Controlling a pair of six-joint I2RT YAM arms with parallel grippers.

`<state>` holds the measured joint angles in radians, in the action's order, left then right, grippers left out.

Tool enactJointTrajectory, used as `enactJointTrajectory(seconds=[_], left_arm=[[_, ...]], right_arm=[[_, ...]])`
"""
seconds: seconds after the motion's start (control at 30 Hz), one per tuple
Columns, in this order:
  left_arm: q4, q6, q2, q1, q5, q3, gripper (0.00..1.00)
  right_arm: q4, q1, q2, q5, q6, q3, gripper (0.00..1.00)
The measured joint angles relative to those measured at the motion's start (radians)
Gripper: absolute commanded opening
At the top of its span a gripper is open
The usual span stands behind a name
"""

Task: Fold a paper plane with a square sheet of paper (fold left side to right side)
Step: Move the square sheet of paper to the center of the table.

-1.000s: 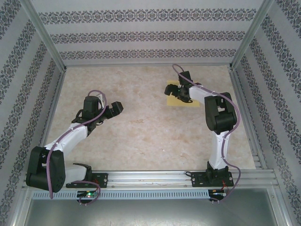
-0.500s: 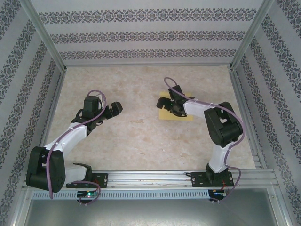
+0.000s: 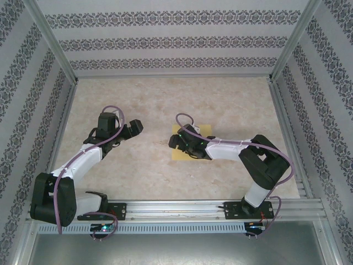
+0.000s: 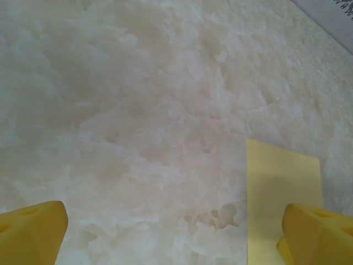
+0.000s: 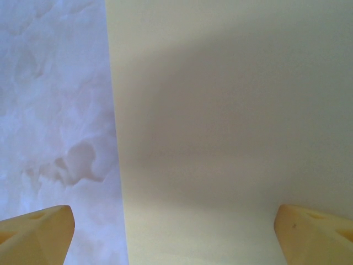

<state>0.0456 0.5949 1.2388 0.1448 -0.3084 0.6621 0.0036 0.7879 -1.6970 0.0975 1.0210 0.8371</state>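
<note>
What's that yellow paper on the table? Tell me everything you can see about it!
The square sheet of paper is thin, plain pale yellow, with straight edges and no crease showing. It lies flat on the marbled table, a bit right of the middle. The right gripper hangs over it with jaws wide open, one tip beyond an edge of the sheet, and casts a shadow on it. Whether it presses the paper cannot be told.

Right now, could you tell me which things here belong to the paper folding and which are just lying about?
For the job: paper; left fingers, open; right fingers, open over the paper.
Just there: table; patterned walls; purple cable.
</note>
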Motion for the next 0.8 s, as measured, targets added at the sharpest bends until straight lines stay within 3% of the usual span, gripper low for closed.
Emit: enactJointTrajectory(seconds=[0.2,0.47,0.63,0.8], left_arm=[[0.000,0.001,0.000,0.000,0.002,0.005,0.99],[0.008,0.020,0.022,0.002,-0.107,0.023,0.73],[0.008,0.050,0.079,0.071,-0.196,0.032,0.57],[0.002,0.085,0.177,0.204,-0.243,0.068,0.42]], right_arm=[[0.018,0.050,0.006,0.040,0.057,-0.013,0.96],[-0.071,0.045,0.068,0.037,-0.076,0.003,0.98],[-0.135,-0.042,0.176,0.025,-0.234,0.026,0.98],[-0.195,-0.187,0.189,-0.012,-0.376,0.045,0.98]])
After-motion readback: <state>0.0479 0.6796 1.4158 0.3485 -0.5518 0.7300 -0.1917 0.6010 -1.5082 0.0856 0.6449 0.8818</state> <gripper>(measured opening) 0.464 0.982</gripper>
